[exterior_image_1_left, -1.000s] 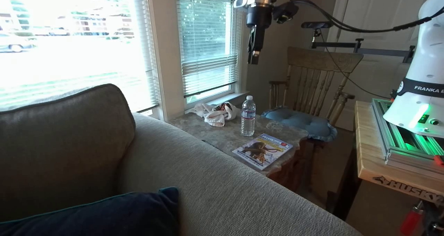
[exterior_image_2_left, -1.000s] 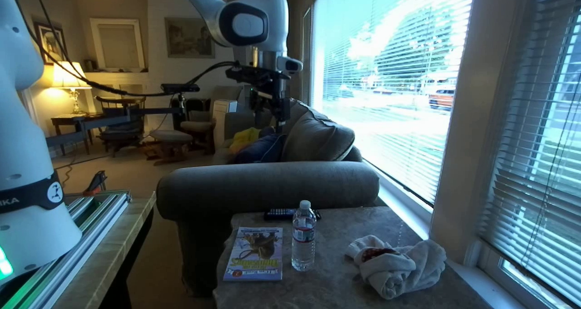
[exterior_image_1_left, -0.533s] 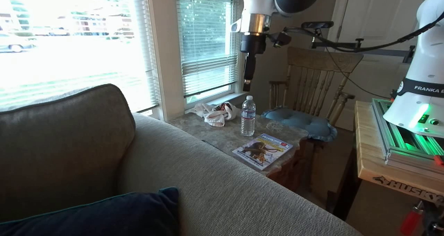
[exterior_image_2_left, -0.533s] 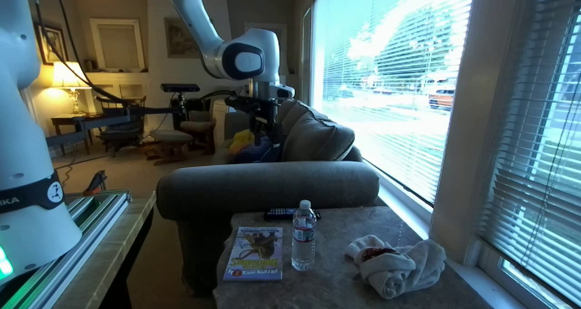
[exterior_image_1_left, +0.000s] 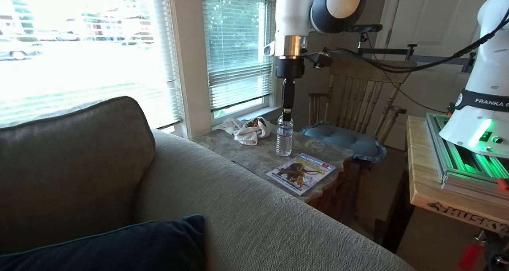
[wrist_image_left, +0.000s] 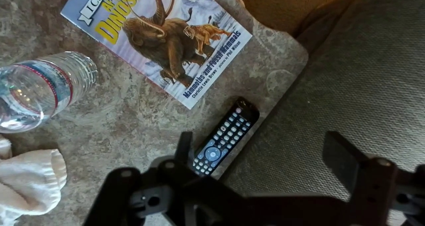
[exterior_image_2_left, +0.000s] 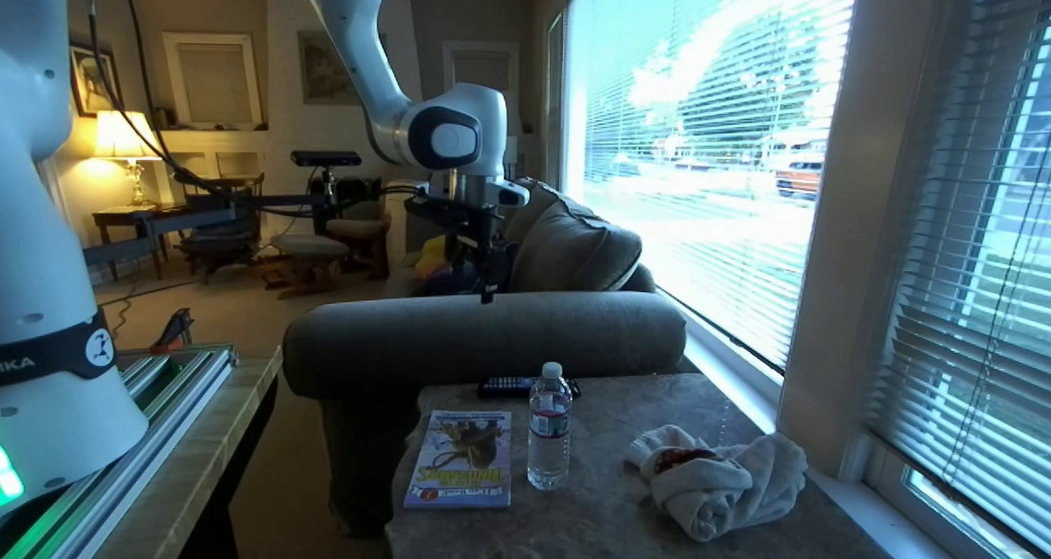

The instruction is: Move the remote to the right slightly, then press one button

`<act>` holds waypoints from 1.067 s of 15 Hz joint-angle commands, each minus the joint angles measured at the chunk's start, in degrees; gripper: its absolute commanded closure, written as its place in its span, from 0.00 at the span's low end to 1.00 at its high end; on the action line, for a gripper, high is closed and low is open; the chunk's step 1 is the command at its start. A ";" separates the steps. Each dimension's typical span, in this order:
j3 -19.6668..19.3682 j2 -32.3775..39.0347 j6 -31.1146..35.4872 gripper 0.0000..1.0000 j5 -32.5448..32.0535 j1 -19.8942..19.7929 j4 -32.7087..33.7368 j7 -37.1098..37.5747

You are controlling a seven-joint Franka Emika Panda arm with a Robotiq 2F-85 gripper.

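The remote is a slim black bar with many pale buttons (wrist_image_left: 229,133). It lies flat on the side table, along the sofa arm. In an exterior view it shows behind the water bottle, partly covered by it (exterior_image_2_left: 505,387); in an exterior view only a thin dark edge shows past the sofa arm (exterior_image_1_left: 241,166). My gripper (wrist_image_left: 259,139) is open and empty, its fingers wide apart. In the wrist view the left finger covers the remote's lower end. In both exterior views the gripper (exterior_image_1_left: 287,117) (exterior_image_2_left: 474,280) hangs above the remote's level, near the sofa arm.
A clear water bottle (exterior_image_2_left: 548,440) stands upright on the stone-topped table (exterior_image_2_left: 591,526). A colourful magazine (exterior_image_2_left: 460,460) lies beside it. A white cloth (exterior_image_2_left: 722,485) lies near the window. The sofa's rolled arm (exterior_image_2_left: 484,333) rises above the table edge beside the remote.
My gripper has moved steadily down over the last second, toward the level of the sofa arm's top. The remote, bottle, magazine and cloth have not moved.
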 commanded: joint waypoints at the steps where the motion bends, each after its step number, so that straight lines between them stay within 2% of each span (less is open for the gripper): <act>1: -2.59 2.80 -0.31 0.00 -2.15 2.31 2.55 8.86; 4: -5.06 5.99 0.63 0.00 -2.41 5.24 4.78 20.16; 8: -7.68 11.11 -0.18 0.00 -2.21 9.08 9.01 29.57; 12: -10.45 16.49 4.26 0.00 -1.48 12.42 12.63 35.41; 16: -11.77 22.17 7.31 0.00 -0.13 13.53 17.36 38.17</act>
